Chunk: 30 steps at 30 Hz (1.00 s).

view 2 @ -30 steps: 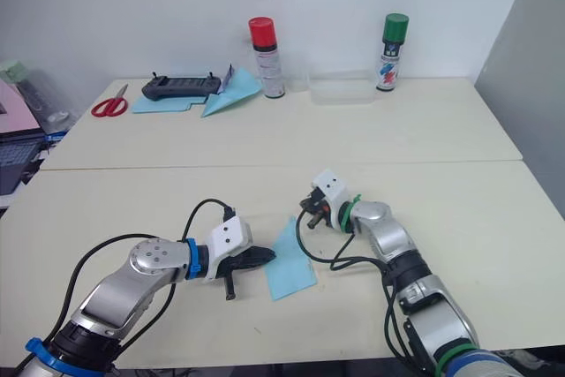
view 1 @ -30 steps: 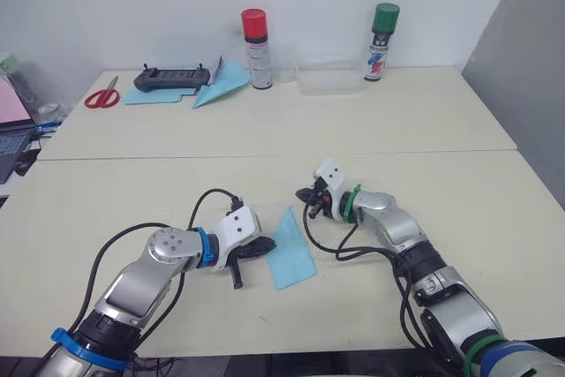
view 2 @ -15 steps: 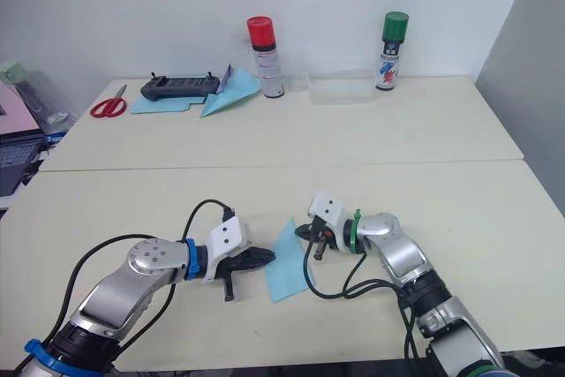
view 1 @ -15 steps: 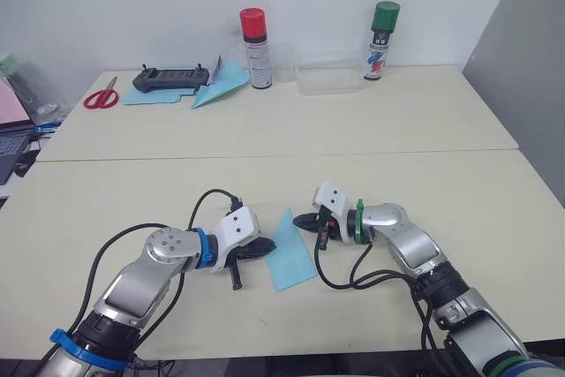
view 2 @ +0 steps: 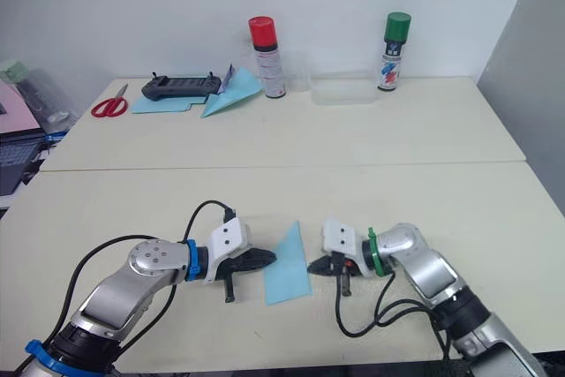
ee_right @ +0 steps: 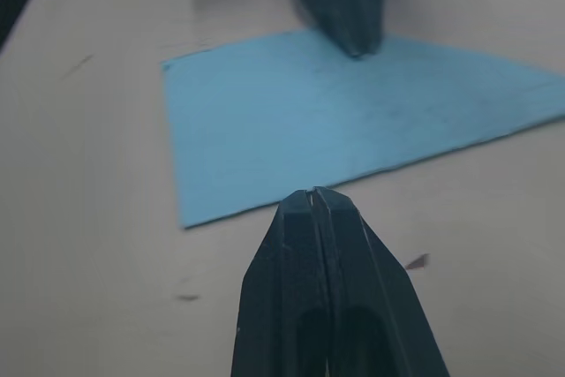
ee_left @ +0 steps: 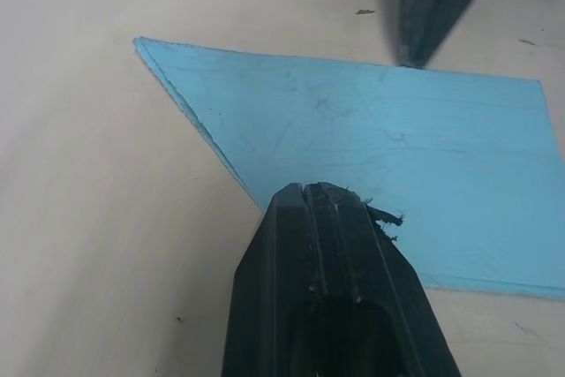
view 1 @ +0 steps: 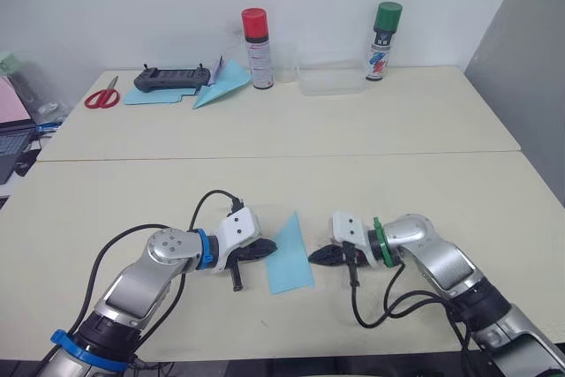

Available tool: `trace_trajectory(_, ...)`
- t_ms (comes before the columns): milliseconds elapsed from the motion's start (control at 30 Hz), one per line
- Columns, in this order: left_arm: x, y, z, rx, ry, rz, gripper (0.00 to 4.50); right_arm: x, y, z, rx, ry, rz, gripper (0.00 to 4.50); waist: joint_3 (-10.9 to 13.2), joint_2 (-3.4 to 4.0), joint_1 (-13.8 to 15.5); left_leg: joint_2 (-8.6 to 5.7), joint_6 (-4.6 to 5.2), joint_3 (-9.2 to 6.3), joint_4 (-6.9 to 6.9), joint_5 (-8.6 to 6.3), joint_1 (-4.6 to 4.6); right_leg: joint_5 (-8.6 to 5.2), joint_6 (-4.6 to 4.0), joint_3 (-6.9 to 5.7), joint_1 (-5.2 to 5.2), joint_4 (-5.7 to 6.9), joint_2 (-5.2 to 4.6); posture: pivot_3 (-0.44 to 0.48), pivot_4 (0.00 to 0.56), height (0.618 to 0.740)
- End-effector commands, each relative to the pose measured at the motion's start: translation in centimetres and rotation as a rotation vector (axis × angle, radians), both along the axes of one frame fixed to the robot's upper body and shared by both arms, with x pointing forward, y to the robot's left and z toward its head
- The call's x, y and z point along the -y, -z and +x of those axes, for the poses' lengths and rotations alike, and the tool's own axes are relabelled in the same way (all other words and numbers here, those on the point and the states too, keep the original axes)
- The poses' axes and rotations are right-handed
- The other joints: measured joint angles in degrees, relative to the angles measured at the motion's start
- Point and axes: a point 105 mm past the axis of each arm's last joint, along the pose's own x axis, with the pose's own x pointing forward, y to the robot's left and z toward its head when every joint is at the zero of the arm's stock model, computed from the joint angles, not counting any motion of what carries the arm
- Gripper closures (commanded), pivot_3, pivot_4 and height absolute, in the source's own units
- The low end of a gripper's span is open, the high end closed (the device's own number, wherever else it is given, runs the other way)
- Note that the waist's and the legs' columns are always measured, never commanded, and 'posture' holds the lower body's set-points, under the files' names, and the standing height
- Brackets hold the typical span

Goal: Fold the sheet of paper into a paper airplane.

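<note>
The sheet of paper (view 1: 289, 255) is a light blue folded piece with one sharp corner pointing away from me, lying flat on the table between my two arms. My left gripper (view 1: 263, 249) is shut, its tip resting on the paper's left edge; the left wrist view has that tip (ee_left: 331, 193) over the paper (ee_left: 380, 121). My right gripper (view 1: 315, 257) is shut too, its tip at the paper's right edge. In the right wrist view that tip (ee_right: 313, 196) reaches the paper's near edge.
At the back of the table stand a red-capped spray can (view 1: 255, 49), a green-capped spray can (view 1: 382, 29) and a clear container (view 1: 328, 79). Back left lie a black controller (view 1: 172, 79) on a flat blue sheet, a blue paper dart (view 1: 221, 84) and red scissors (view 1: 102, 94).
My right gripper has drawn back from the paper's far corner, toward me and to the right, ending beside its right edge. The left arm has stayed put; the paper has shifted and turned slightly.
</note>
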Motion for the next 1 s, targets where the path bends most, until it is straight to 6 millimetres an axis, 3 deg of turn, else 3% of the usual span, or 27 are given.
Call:
trace_trajectory(33, -1.8, 3.8, -1.0, -0.136, -0.080, 0.093, 4.50, 0.6, 2.2, -1.8, -0.105, -0.042, -0.070, 4.47, 0.00, -0.01, 0.00, 0.00, -0.02, 0.00, 0.00, -0.01, 0.00, -0.01, 0.00, 0.00, 0.00, 0.00, -0.01, 0.000, 0.150, 0.740)
trace_trajectory(233, -1.8, 3.8, -1.0, -0.135, -0.074, 0.094, 4.50, -0.8, -2.8, 4.1, 0.027, 0.186, 0.172, 4.47, 0.18, -0.12, -0.12, 0.04, -0.02, -0.01, 0.01, -0.01, 0.01, -0.01, 0.00, -0.03, -0.02, -0.01, 0.00, 0.000, 0.150, 0.740)
trace_trajectory(400, -1.7, 3.9, -1.0, -0.136, -0.066, 0.097, 4.50, -2.2, -3.5, 7.6, 0.104, 0.327, 0.248, 4.47, 0.32, -0.04, -0.01, 0.04, -0.01, 0.01, 0.03, 0.00, -0.02, 0.01, 0.03, -0.01, -0.06, 0.02, 0.02, 0.000, 0.150, 0.740)
trace_trajectory(633, -1.5, 3.8, -0.8, -0.133, -0.063, 0.098, 4.50, -3.1, -0.9, 8.0, 0.107, 0.326, 0.150, 4.47, 0.34, 0.05, 0.34, -0.01, -0.03, 0.02, -0.01, -0.01, -0.08, 0.04, 0.10, 0.00, 0.01, 0.02, 0.01, 0.000, 0.150, 0.740)
trace_trajectory(1000, -1.6, 3.9, -1.0, -0.136, -0.072, 0.098, 4.50, -3.3, 1.2, 8.3, 0.121, 0.352, 0.074, 4.47, 0.10, 0.13, 0.11, 0.01, -0.01, 0.01, 0.01, 0.00, 0.07, 0.02, 0.06, 0.00, 0.03, 0.07, 0.02, 0.000, 0.150, 0.740)
